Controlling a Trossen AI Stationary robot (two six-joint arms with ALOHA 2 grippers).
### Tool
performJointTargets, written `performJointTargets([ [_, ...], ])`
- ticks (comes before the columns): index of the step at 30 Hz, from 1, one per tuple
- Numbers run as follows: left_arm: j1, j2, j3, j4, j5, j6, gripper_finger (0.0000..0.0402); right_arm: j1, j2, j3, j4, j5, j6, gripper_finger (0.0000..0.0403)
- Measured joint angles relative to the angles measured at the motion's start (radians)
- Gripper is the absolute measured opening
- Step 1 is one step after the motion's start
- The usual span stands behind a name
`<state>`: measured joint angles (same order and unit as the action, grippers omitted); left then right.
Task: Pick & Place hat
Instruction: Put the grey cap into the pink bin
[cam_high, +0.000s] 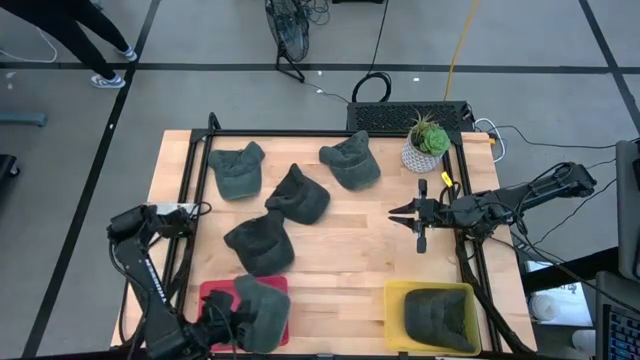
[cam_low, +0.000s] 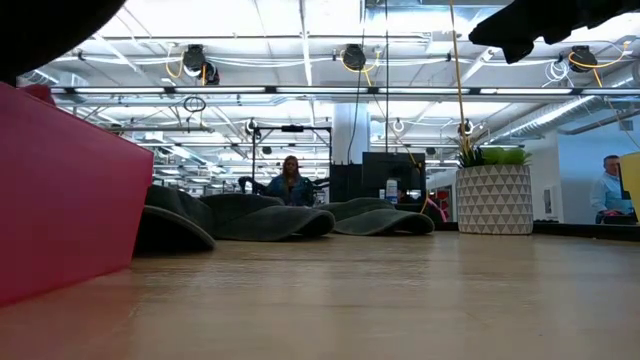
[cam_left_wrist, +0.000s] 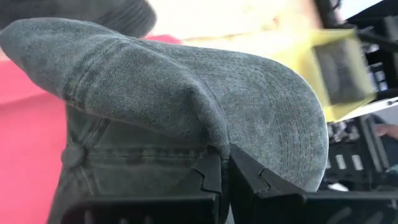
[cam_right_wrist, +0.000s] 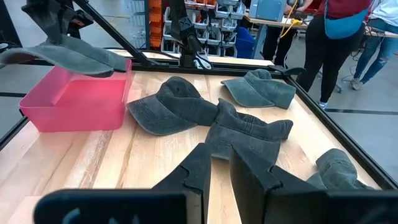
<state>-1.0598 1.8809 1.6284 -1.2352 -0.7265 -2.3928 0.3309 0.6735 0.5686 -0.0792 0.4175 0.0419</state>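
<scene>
- The left gripper (cam_high: 232, 322) is at the bottom left of the high view, over the red plastic bin (cam_high: 213, 292).
- Its jaws are pinched tight on a dark grey cloth cap (cam_high: 262, 312), and the left wrist view shows the cap's cloth squeezed between the two dark fingers (cam_left_wrist: 210, 177).
- This held cap (cam_left_wrist: 186, 106) sits above the red bin, near the bin's right side in the high view.
- In the high view the cap's long side runs up and down the picture. I cannot tell for sure which end is the brim.
- The right gripper (cam_high: 412, 214) is at the middle right of the high view, above the bare light wooden surface (cam_high: 350, 240).
- Its jaws are nearly closed with a thin gap, and they hold nothing.
- Four more dark grey caps lie on the surface in the upper middle of the high view: one at the upper left (cam_high: 237, 170), one in the middle (cam_high: 298, 195), one at the upper right (cam_high: 351, 162) and one lower down (cam_high: 260, 243).
- A yellow plastic bin (cam_high: 396, 300) is at the bottom right of the high view, with one dark grey cap (cam_high: 438, 316) inside it.
- A small green plant in a white patterned pot (cam_high: 426, 145) stands near the upper right of the surface.
</scene>
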Motion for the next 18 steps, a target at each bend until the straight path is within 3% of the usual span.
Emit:
performJointTargets([
  [10,0.043,0.0,-0.067,-0.059,0.063,-0.013,0.0007,0.0,0.0,0.0,0.0,0.0,0.012,0.0045],
  [18,0.066,0.0,-0.14,0.007,0.12,-0.026,0.0022,0.0,0.0,0.0,0.0,0.0,0.016,0.0045],
])
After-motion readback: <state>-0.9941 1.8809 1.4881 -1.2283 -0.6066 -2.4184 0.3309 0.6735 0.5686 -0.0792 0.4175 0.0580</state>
